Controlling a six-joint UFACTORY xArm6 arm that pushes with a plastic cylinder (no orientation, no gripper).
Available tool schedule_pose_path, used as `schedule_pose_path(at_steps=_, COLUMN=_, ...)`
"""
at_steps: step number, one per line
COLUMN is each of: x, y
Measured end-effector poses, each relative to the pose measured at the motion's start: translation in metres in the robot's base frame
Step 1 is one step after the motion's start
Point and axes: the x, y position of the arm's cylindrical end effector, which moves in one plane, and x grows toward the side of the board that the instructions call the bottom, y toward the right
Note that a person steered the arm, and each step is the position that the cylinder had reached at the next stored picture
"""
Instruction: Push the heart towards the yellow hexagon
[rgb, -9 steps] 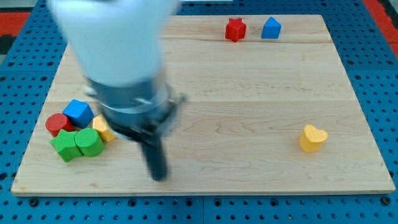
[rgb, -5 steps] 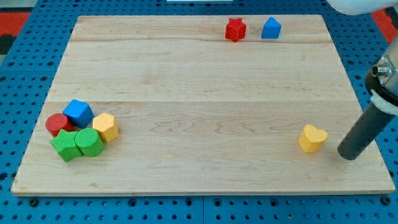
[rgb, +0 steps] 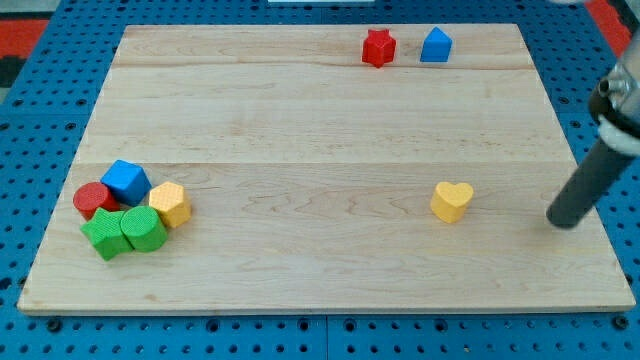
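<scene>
The yellow heart (rgb: 452, 201) lies on the wooden board (rgb: 320, 130), right of the middle and a little below it. The yellow hexagon (rgb: 171, 204) sits far to the view's left, at the right edge of a cluster of blocks. My tip (rgb: 563, 222) is at the view's right edge, well to the right of the heart and apart from it. The rod rises from it toward the view's upper right.
The cluster at the view's left holds a blue cube (rgb: 126, 181), a red cylinder (rgb: 94, 200), and two green blocks (rgb: 104, 233) (rgb: 143, 230). A red star (rgb: 378, 47) and a blue house-shaped block (rgb: 436, 45) sit near the view's top.
The rod swept from the left side of the board to the right edge. The yellow heart has slid left and slightly up, and my tip now stands farther from it.
</scene>
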Motion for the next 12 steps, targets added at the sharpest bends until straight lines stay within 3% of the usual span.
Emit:
schedule_pose_path(at_steps=2, x=0.024, y=-0.201)
schedule_pose_path(at_steps=3, x=0.034, y=-0.122)
schedule_pose_path(at_steps=4, x=-0.009, y=-0.082)
schedule_pose_path(at_steps=5, x=-0.028, y=-0.155)
schedule_pose_path(at_steps=6, x=0.019, y=-0.252)
schedule_pose_path(at_steps=7, x=0.033, y=-0.309)
schedule_pose_path(at_steps=8, x=0.032, y=-0.242)
schedule_pose_path(at_steps=9, x=-0.015, y=-0.206)
schedule_pose_path(at_steps=11, x=-0.012, y=-0.346)
schedule_pose_path(at_steps=12, x=-0.012, y=-0.343)
